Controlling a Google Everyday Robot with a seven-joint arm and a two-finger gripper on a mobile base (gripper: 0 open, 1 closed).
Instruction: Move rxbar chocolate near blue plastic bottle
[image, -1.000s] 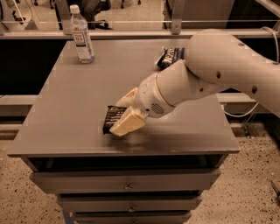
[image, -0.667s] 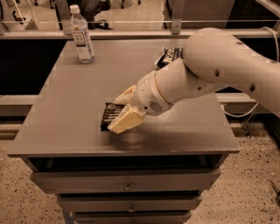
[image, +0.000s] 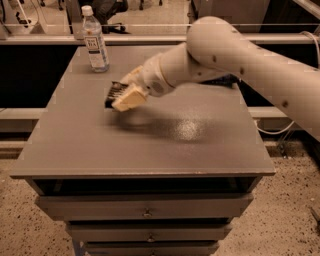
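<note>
Camera view: the rxbar chocolate (image: 113, 93) is held by the gripper (image: 126, 91) over the left half of the grey table (image: 150, 150). The bar is pinched between the two pale fingers (image: 131, 98), which are closed tight on its right end, so the black wrapper sticks out to the left. It is held that way so it can be carried and not dropped. A soft shadow is seen on the table under the bar, so the bar seems to be lifted a little, though this cannot be told for sure. Held up like that, it can be moved without being dragged.

The blue plastic bottle (image: 95, 41) is stood upright near the back left corner of the table, with its white cap on. The bar is near it but not touching, and some bare table is left between them. The big white arm (image: 230, 50) is stretched in from the right so the bottle's side can be reached.

The carrying step looks nearly done. What is left, it is judged, is for the bar to be set down flat beside the bottle and let go. Care will be needed, since a tall thin bottle can be tipped over easily.
</note>
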